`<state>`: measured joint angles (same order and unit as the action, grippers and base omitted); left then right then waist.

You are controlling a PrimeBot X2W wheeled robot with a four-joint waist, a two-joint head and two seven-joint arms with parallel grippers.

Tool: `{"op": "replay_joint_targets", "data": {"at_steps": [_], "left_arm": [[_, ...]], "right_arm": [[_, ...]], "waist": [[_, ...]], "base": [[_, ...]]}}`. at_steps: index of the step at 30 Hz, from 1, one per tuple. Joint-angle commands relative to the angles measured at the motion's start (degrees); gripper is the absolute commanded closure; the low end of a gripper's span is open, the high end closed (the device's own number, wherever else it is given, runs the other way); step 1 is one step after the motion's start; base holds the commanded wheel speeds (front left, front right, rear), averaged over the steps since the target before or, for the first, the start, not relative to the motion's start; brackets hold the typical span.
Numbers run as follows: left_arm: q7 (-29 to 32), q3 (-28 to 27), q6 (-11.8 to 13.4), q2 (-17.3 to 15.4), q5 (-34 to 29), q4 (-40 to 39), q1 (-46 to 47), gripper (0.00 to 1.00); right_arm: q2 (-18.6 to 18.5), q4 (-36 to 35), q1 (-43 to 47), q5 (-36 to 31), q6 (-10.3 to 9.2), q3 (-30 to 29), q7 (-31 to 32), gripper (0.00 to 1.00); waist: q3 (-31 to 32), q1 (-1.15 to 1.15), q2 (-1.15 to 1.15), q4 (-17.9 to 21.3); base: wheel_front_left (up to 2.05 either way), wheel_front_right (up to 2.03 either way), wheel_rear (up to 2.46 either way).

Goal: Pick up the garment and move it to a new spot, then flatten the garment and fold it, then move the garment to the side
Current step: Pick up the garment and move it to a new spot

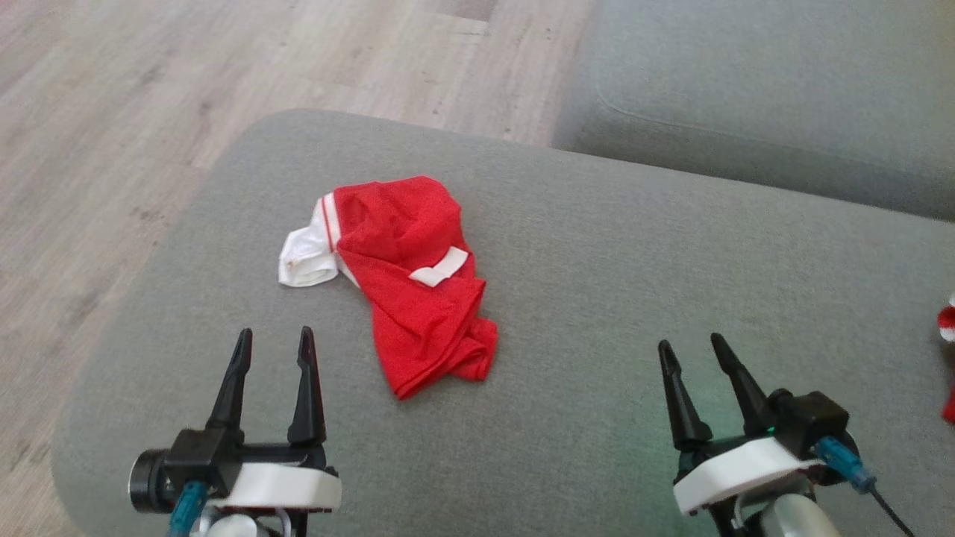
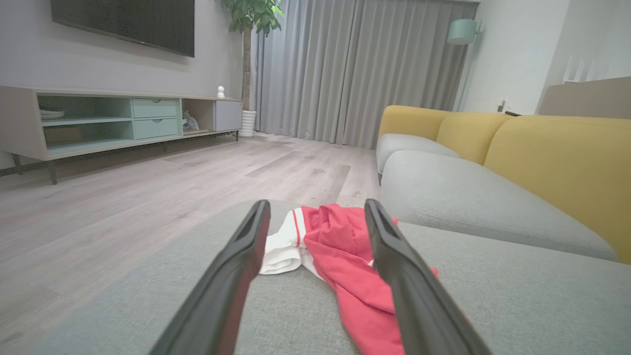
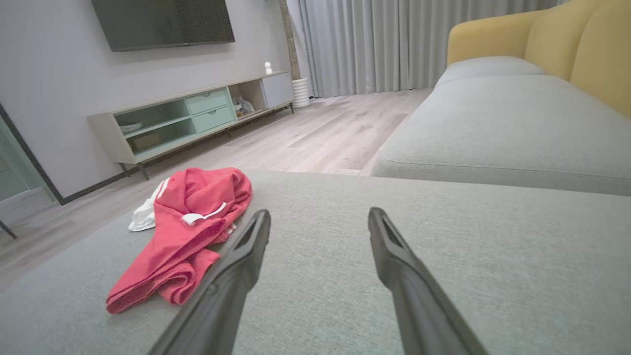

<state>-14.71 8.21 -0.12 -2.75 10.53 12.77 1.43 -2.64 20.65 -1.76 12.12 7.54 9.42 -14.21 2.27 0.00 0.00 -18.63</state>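
Note:
A crumpled red garment (image 1: 418,276) with white trim lies bunched on the grey sofa cushion (image 1: 597,298), left of its middle. My left gripper (image 1: 273,347) hovers open near the cushion's front left, short of the garment and a little to its left. In the left wrist view the garment (image 2: 340,246) lies just beyond the open fingers (image 2: 246,246). My right gripper (image 1: 691,350) stands open at the front right, well clear of the cloth. The right wrist view has the garment (image 3: 187,222) to the left of its fingers (image 3: 251,246).
The cushion's rounded edge drops to a wood floor (image 1: 112,112) at the left and far side. A second grey seat cushion (image 1: 761,89) lies at the back right. A small red and white object (image 1: 947,321) sits at the right edge. A TV cabinet (image 2: 123,118) stands across the room.

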Motion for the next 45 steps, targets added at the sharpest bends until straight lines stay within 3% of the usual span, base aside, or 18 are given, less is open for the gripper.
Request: {"op": "replay_joint_targets", "data": {"at_steps": [1, 12, 18, 21, 25, 30, 32, 37, 45], "left_arm": [[-0.29, -2.19, -0.33, -0.12, -0.33, -1.74, 1.59, 0.00], [-0.29, -2.81, -0.82, -0.24, -1.59, -1.81, 1.30, 0.00], [-0.14, -1.94, -3.72, -0.98, -1.47, 2.11, 6.30, 0.00], [2.57, 0.72, -5.49, -2.41, -2.11, 5.61, 11.67, 0.00], [10.45, 6.20, -7.06, -4.31, -1.36, 10.17, 19.63, 0.00], [19.86, 17.00, -7.34, -8.53, 6.11, 13.99, 28.89, 0.00], [22.25, 18.93, -7.35, -9.98, 8.60, 15.52, 30.89, 0.00], [23.56, 19.73, -7.36, -11.79, 10.32, 19.16, 34.03, 0.00], [22.89, 21.22, -7.36, -11.58, 11.25, 24.91, 36.84, 0.00]], "right_arm": [[-0.24, -1.33, -1.18, 0.62, -0.05, 1.94, -0.73, 0.00], [-0.24, -0.97, -1.65, 0.97, -0.05, 3.78, -0.76, 0.00], [-0.24, -1.72, -2.82, -0.05, -0.05, 3.25, -0.69, 0.00], [-0.24, -2.54, -3.71, -0.69, -0.05, 2.69, -0.52, 0.00], [-0.24, -4.15, -5.46, -1.79, -0.05, 1.52, -0.16, 0.00], [-0.24, -6.19, -8.10, -1.86, -0.05, 0.38, 0.31, 0.00], [-0.24, -6.60, -8.82, -1.91, -0.05, 0.49, 0.35, 0.00], [-0.24, -6.94, -9.67, -1.86, -0.05, 0.71, 0.27, 0.00], [-0.24, -6.85, -10.46, -1.91, -0.05, 0.18, 0.00, 0.00]], "waist": [[0.73, 0.00, 0.00, -1.29], [0.16, 0.00, 0.00, -1.44], [-3.12, 0.00, 0.00, 0.60], [-5.42, 0.00, 0.00, 1.75], [-8.96, 0.00, 0.00, 3.24], [-13.54, 0.00, 0.00, 5.81], [-14.71, 0.00, 0.00, 6.57], [-16.23, 0.00, 0.00, 7.92], [-17.44, 0.00, 0.00, 9.12]], "base": [[0.00, 0.00, 0.00], [0.00, 0.00, 0.00], [0.00, 0.00, 0.00], [0.00, 0.00, 0.00], [0.00, 0.00, 0.00], [0.00, 0.00, 0.00], [0.00, 0.00, 0.00], [0.00, 0.00, 0.00], [0.00, 0.00, 0.00]]}}
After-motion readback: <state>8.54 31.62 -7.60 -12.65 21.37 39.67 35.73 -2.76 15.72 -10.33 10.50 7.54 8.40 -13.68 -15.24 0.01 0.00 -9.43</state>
